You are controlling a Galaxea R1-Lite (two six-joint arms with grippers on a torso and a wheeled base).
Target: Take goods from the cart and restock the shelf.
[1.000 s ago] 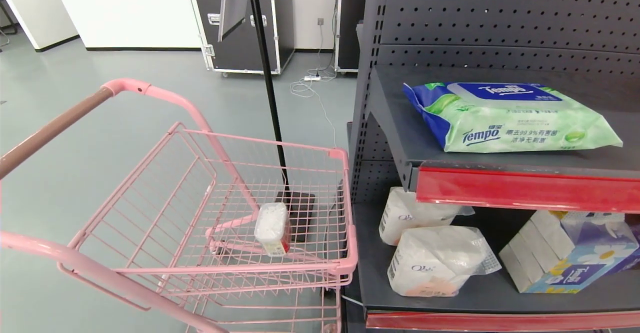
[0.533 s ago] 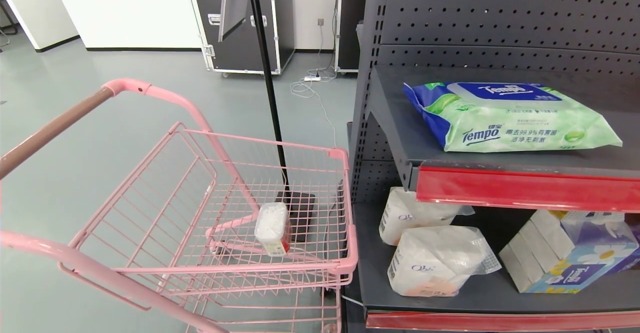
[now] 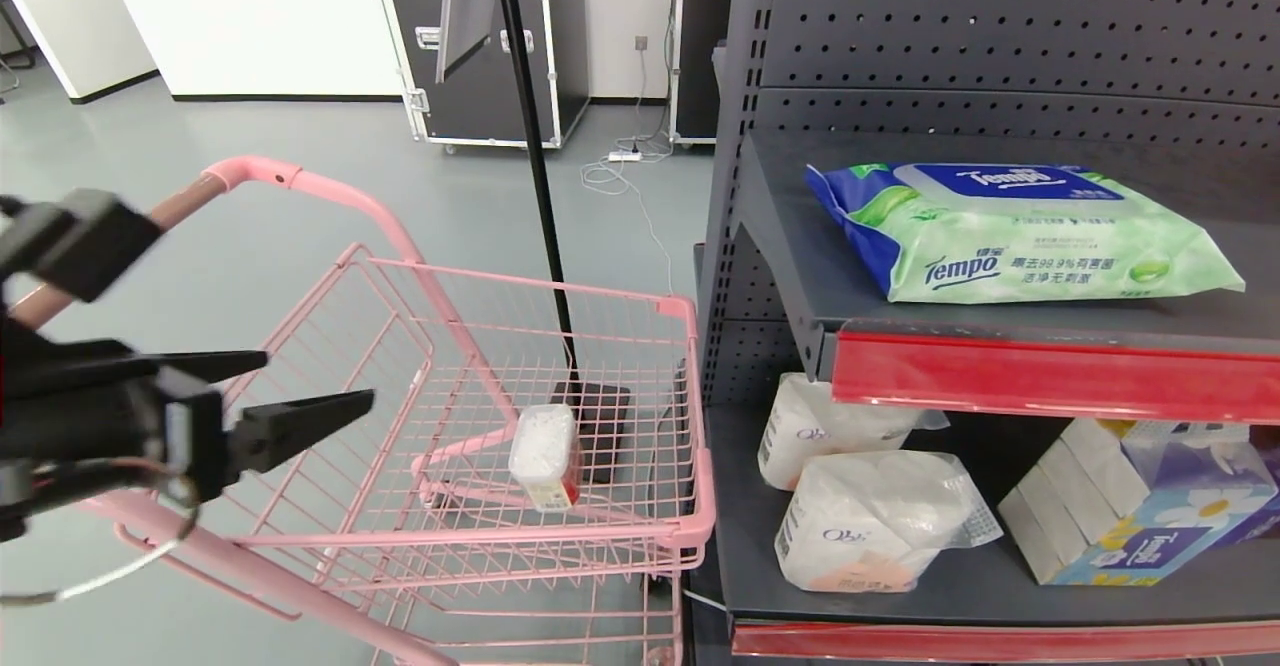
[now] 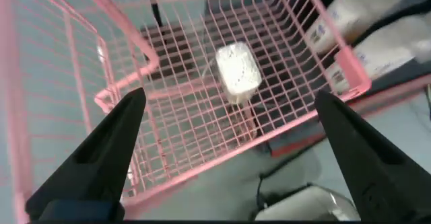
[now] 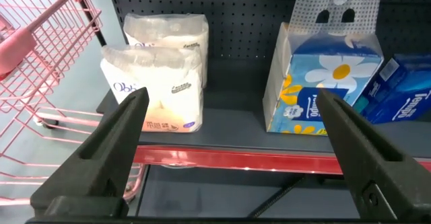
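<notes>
Plastic tub (image 3: 545, 454) of white goods is being carried in the pink cart (image 3: 690, 521), lying on the wire floor near the end closest to the shelf (image 3: 900, 586). The left gripper (image 3: 318, 378) is being held over the basket, fingers spread wide and empty, well apart from the tub. The right gripper (image 5: 232, 95) is being held wide open, gripping nothing, before the lower shelf, where white soft packs (image 5: 155, 89) and a flowered tissue pack (image 5: 323, 69) are being displayed.

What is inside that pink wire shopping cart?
One small clear plastic tub of white goods lies on the floor of the pink wire cart, near the grey shelf end. The open black left gripper covers part of the handle end, so that part is hidden.
</notes>
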